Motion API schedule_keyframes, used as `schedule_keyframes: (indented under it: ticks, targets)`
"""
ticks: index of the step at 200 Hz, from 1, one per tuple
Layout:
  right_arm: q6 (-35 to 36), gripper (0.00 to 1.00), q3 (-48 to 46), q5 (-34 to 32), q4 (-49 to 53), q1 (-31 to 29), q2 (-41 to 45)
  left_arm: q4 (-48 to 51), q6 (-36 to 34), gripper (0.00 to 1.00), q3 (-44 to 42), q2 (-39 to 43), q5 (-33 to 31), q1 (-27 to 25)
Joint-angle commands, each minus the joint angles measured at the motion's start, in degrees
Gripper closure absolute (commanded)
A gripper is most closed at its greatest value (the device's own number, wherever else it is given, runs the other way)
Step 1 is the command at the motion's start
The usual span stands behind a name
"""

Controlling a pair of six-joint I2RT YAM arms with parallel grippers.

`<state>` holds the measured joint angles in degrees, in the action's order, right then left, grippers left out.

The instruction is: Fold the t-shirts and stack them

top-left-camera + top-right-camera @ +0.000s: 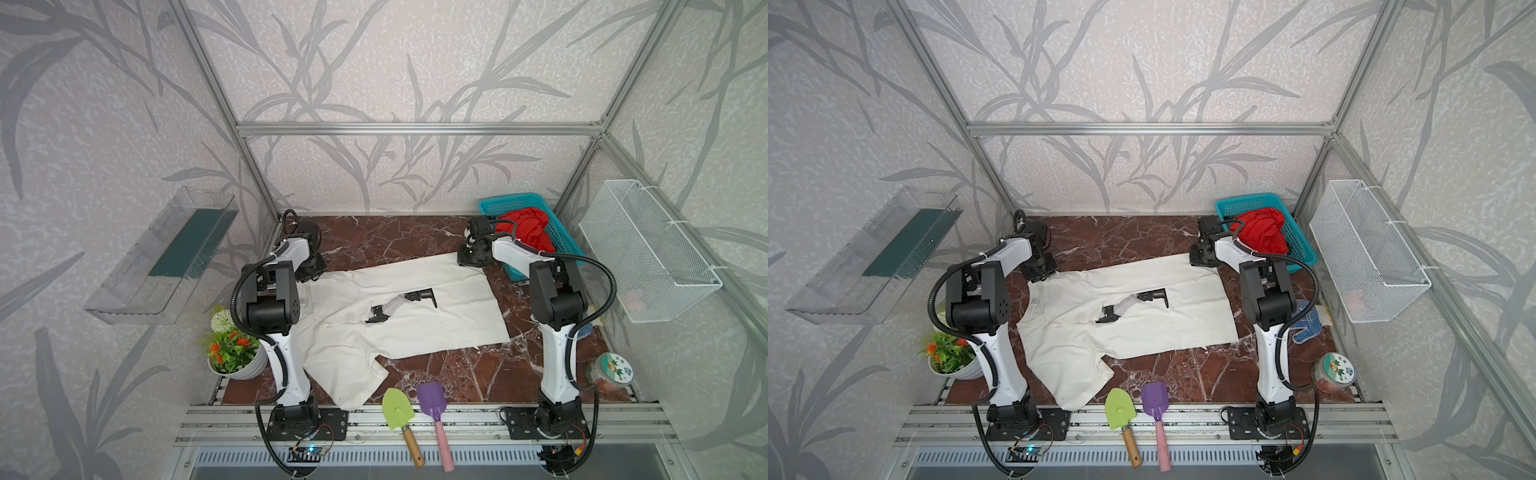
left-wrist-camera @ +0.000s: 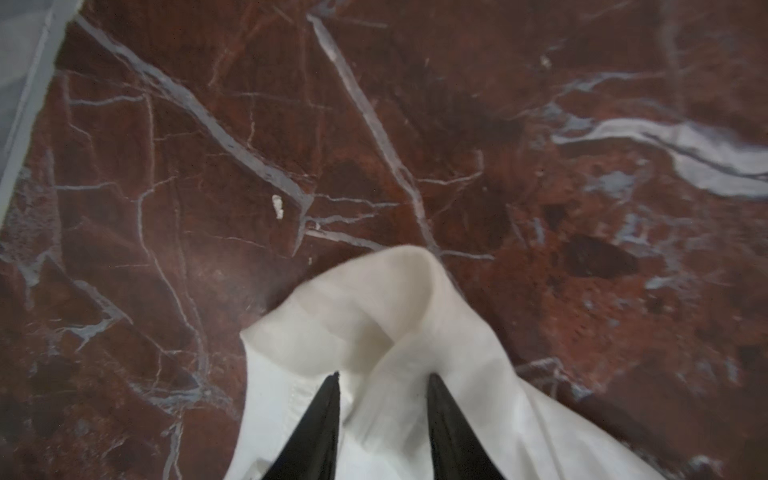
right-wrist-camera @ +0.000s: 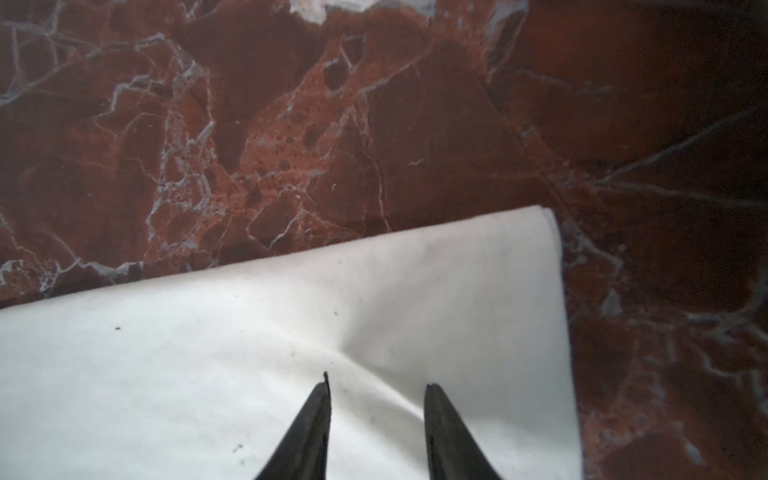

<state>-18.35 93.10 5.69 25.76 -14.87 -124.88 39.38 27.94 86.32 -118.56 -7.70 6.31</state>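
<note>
On the middle of the counter (image 1: 374, 237) the cream-white t-shirt (image 1: 415, 316) was spread out with its print upward, one sleeve lying toward the near left. Its far left corner was bunched into a hump just beyond the left claw (image 2: 382, 376), whose jaws were set narrowly apart, with cloth seen in the gap. At the far right corner the right claw (image 3: 376, 380) was likewise narrowly parted over nearly flat cloth. A red t-shirt (image 1: 525, 228) was heaped in the teal basket (image 1: 511, 201) at the far right.
</note>
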Motion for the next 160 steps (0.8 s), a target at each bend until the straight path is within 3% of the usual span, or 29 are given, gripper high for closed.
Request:
schedule_keyframes:
  ticks: [1,97,129,160]
  targets:
    - [0.1,0.61,2.2,1.1,2.7,0.5,-2.0,1.9,1.9,0.63,1.4,-1.0,0.8,0.3]
    - [-2.4,0.61,12.0,0.1,11.2,3.7,-9.6,4.5,3.4,0.63,10.6,-8.9,3.0,2.8]
    - [-2.8,0.61,16.5,1.1,12.3,3.7,-11.9,6.8,3.4,0.63,18.3,-12.9,4.2,2.9]
    - [-1.1,0.61,26.3,-0.9,14.9,3.7,-16.7,11.6,2.2,0.63,31.1,-19.5,4.9,2.9]
